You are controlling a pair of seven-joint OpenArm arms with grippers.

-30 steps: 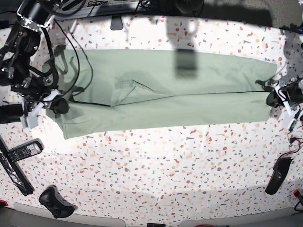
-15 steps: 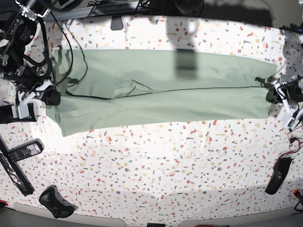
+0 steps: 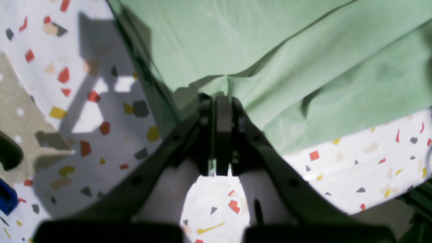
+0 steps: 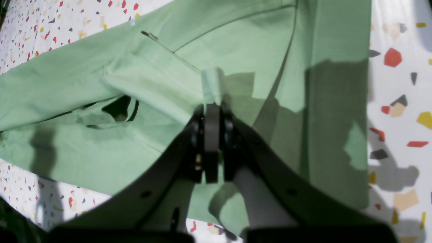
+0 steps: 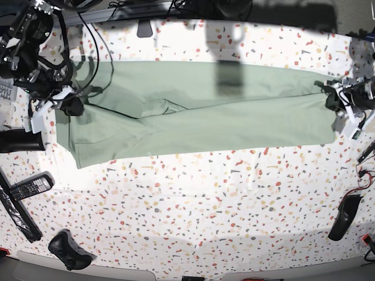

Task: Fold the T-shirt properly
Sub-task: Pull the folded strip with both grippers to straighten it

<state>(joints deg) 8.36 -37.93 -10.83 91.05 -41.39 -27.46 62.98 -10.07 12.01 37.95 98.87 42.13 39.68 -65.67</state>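
Note:
The pale green T-shirt (image 5: 205,111) lies stretched out as a long band across the speckled table (image 5: 193,211), with a lengthwise fold line along its middle. At the left of the base view my right gripper (image 5: 69,105) is shut on the cloth's left end. Its wrist view shows the right gripper (image 4: 212,108) pinching a small fold of the T-shirt (image 4: 141,77) near a dark opening. At the right of the base view, my left gripper (image 5: 333,99) is shut on the other end. Close up, the left gripper (image 3: 222,101) grips the edge of the T-shirt (image 3: 270,50).
A remote control (image 5: 29,187), a black strap (image 5: 17,213) and a black game controller (image 5: 69,250) lie at the front left. A black cylinder (image 5: 20,141) sits at the left edge. A dark device (image 5: 345,218) lies at the front right. Cables hang over the back left.
Both grippers have moved toward the table's far side, still holding the shirt's ends. The cloth's front half has slid back with them and the fold line has shifted.

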